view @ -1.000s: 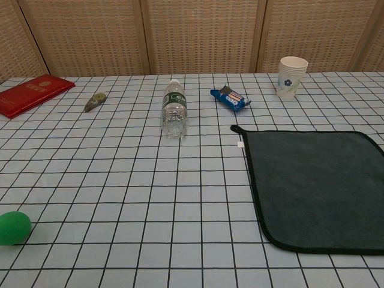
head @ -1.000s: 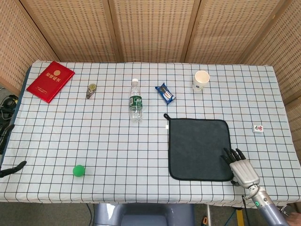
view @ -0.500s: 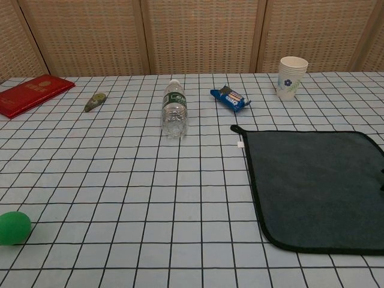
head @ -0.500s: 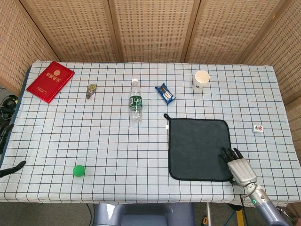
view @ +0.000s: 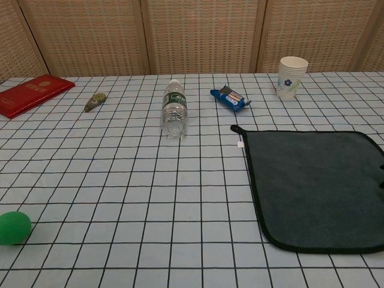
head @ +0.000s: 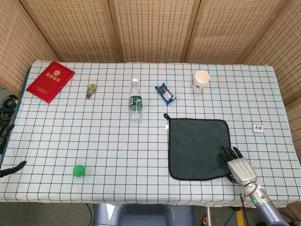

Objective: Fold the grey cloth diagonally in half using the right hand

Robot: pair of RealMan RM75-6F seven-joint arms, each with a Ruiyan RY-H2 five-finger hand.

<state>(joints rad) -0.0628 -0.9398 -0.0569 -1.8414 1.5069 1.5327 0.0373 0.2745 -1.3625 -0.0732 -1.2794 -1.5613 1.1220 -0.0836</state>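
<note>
**Checked surface, right hand at the grey cloth's near corner**

Woven wooden panels back a surface [head: 94, 141] covered in a white cloth with a black grid. On it, the right hand [head: 239, 167] lies palm down with its dark fingers [head: 228, 152] spread and stretched over the near right corner of the grey cloth [head: 197, 147]; they hold nothing, and whether the tips press the fabric cannot be told. The grey cloth lies flat and unfolded on the right half of the surface, its loop at the far left corner. Beyond it stand a paper cup [head: 201, 80] and a blue snack packet [head: 165, 93]; a water bottle [head: 135, 100] lies to the left. The left hand is raised at the far left edge of view.
</note>
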